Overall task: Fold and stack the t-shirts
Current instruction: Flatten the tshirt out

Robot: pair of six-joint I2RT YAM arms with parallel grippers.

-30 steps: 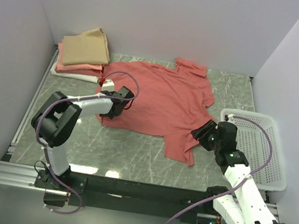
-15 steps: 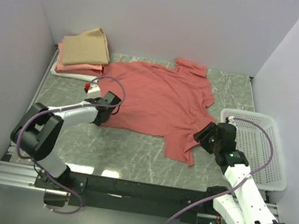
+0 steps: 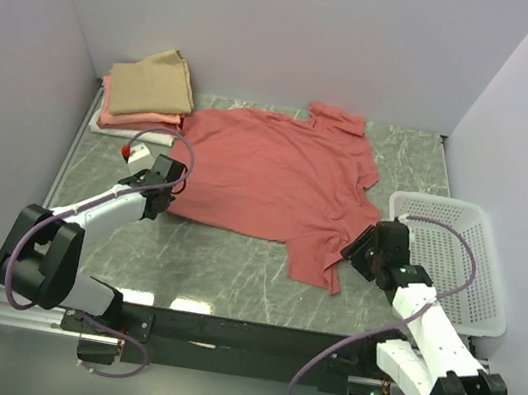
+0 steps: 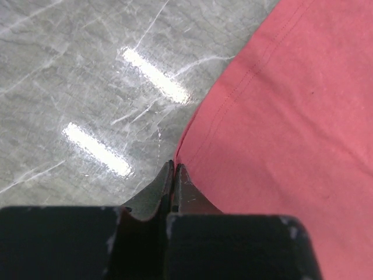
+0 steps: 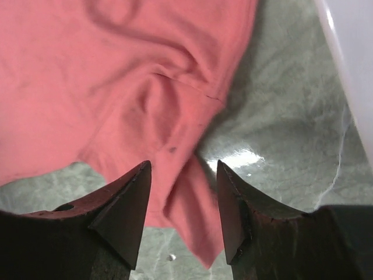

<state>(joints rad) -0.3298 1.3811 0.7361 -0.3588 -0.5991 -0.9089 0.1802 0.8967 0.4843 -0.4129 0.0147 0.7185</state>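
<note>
The red shirt [image 3: 273, 174] is soft matt cloth, the table [image 3: 223, 262] glossy marbled stone, the basket [image 3: 441, 201] perforated white plastic.

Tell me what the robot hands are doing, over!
Left gripper shut at corner of red shirt. Right gripper open over its rumpled edge. Nothing in the way.

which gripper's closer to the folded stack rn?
Left. The left gripper sits at the near-left corner of the red shirt, just in front of the folded stack; the right gripper is on the shirt's opposite side, by the basket.
</note>
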